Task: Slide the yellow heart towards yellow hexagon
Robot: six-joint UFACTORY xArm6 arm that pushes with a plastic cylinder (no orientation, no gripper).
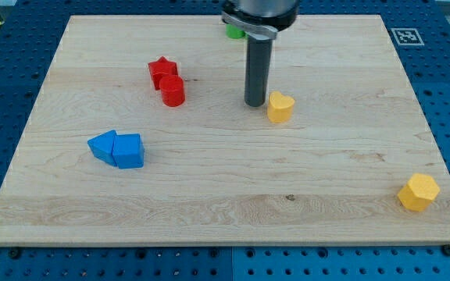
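Observation:
The yellow heart (280, 106) lies a little right of the board's middle, in the upper half. The yellow hexagon (419, 192) sits near the board's bottom right corner, far from the heart. My tip (255, 104) stands on the board just left of the yellow heart, touching or almost touching its left side. The dark rod rises straight up from it to the arm at the view's top.
A red star (162, 70) and a red cylinder (173, 91) touch each other at upper left. Two blue blocks (118, 148) sit together at left. A green block (234, 32) is partly hidden behind the arm at the top. The wooden board (225, 211) ends near the hexagon.

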